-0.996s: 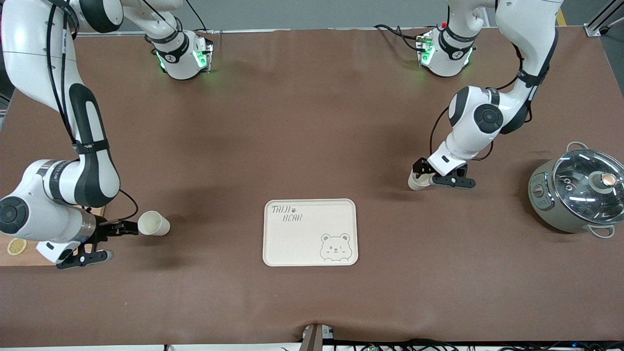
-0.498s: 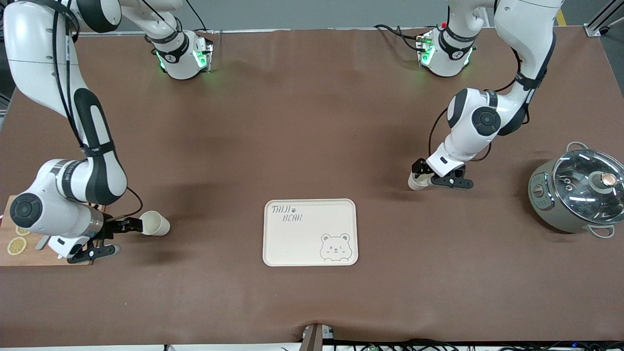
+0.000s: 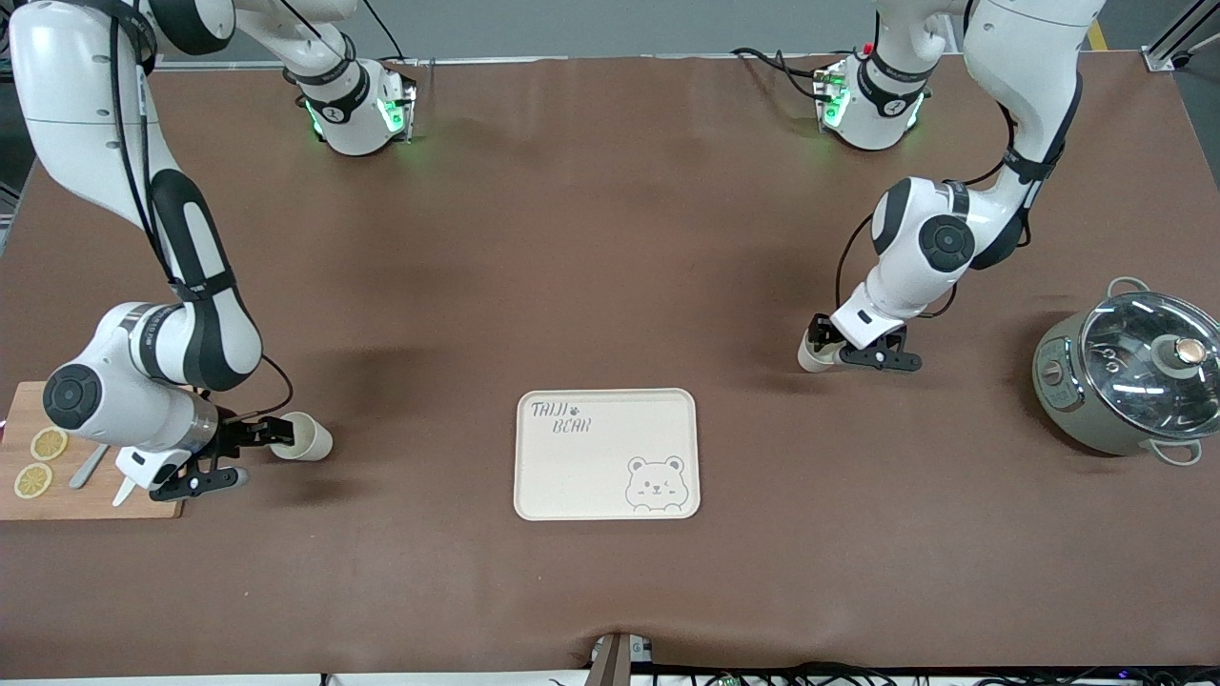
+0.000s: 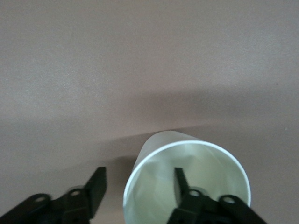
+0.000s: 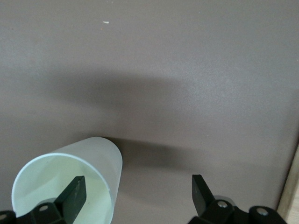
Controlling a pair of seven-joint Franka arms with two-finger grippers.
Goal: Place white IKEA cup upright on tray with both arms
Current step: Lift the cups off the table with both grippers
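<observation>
Tray (image 3: pixel 572 476), flat, cream, rectangular, with grey bear face and "TAIJI BEAR" lettering, lies near the front camera at mid-table, nothing on it. Wooden cutting board (image 3: pixel 95 495), at the right arm's end, carries lemon slices (image 3: pixel 40 462) and a knife. First white cup (image 3: pixel 310 438) lies on its side just beside the board, a little farther from the camera than the tray's middle and well apart from the tray. Right gripper (image 5: pixel 138 191) is at its mouth, fingers spread wide: one tip inside the cup, the other outside on the table side, not clamped. Grey electric pot with glass lid (image 3: pixel 1129 372) stands at the left arm's end. Second white cup (image 4: pixel 187 177) also lies on its side, farther from the camera than the tray. Left gripper (image 4: pixel 139 179) straddles its wall, one finger inside, one outside with a visible gap, partly spread.
</observation>
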